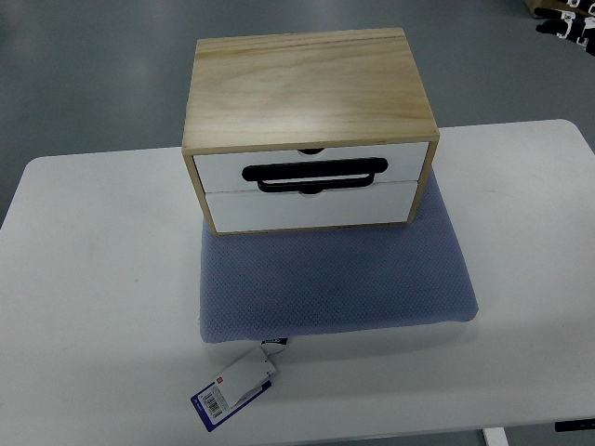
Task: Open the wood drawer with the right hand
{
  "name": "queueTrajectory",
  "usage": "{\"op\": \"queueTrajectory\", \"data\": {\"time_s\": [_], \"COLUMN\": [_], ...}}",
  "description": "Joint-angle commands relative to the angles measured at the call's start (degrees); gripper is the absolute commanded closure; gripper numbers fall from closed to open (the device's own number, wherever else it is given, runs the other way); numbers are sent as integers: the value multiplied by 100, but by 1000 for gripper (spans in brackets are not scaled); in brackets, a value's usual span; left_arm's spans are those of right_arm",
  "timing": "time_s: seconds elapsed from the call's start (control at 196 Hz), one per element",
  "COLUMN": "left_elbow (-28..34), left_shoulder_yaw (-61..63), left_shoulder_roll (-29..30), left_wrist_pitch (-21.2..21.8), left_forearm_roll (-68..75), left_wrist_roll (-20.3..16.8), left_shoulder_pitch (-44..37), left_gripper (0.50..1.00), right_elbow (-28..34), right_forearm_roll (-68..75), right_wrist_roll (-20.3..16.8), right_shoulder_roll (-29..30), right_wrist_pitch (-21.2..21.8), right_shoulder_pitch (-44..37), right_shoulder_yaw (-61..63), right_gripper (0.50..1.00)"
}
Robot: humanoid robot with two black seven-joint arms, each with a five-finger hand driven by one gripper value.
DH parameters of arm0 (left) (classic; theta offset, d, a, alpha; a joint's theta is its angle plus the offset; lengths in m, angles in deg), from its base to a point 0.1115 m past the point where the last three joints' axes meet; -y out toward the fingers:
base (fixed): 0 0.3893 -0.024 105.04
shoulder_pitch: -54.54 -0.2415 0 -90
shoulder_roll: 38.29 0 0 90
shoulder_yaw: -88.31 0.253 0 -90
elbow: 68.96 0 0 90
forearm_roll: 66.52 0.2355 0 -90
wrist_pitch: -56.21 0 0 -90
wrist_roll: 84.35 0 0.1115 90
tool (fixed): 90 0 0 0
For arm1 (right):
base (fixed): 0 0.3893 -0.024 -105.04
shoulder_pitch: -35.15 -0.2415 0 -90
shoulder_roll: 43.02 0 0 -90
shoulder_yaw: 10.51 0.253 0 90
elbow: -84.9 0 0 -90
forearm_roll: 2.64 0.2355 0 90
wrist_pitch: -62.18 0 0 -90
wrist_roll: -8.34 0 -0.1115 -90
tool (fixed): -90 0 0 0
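A light wooden drawer box (302,88) stands at the back of a blue-grey cushion (335,279) on the white table (84,279). It has two white drawer fronts, one above the other, and both look shut. A black loop handle (314,174) hangs on the upper drawer front (218,172), reaching down to the seam with the lower drawer front (307,209). Only the right robot hand shows in the top view.
A white and blue paper tag (234,390) lies on the table at the cushion's front edge. Grey floor surrounds the table. The right robot hand's dark fingers show in the far right corner of the picture.
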Motion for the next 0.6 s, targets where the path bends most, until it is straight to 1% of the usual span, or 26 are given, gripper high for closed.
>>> {"op": "queueTrajectory", "data": {"time_s": [0.0, 0.173, 0.229, 0.275, 0.28, 0.357, 0.596], "left_elbow": [0, 0, 0, 0, 0, 0, 0], "left_shoulder_yaw": [0, 0, 0, 0, 0, 0, 0], "left_shoulder_roll": [0, 0, 0, 0, 0, 0, 0], "left_wrist_pitch": [-1, -1, -1, -1, -1, -1, -1], "left_forearm_roll": [-1, -1, -1, -1, -1, -1, -1], "left_wrist_roll": [2, 2, -7, -7, 2, 2, 2], "left_shoulder_pitch": [-6, -6, 3, 3, -6, -6, -6], "left_gripper": [500, 500, 500, 500, 500, 500, 500], "right_elbow": [334, 1020, 1335, 1336, 1641, 2126, 3050], "right_forearm_roll": [-274, -423, -476, -476, -485, -537, -687], "right_wrist_roll": [-3, -3, 5, 5, 5, -3, 5], "right_shoulder_roll": [-216, -585, -752, -752, -882, -1042, -1218], "right_wrist_pitch": [1, 1, 1, 1, 1, 1, 1], "right_shoulder_pitch": [-112, -191, -200, -200, -200, -200, -191], "right_shoulder_yaw": [6, 6, 14, 14, 14, 14, 6], "right_gripper": [550, 550, 550, 550, 548, 550, 548]}}
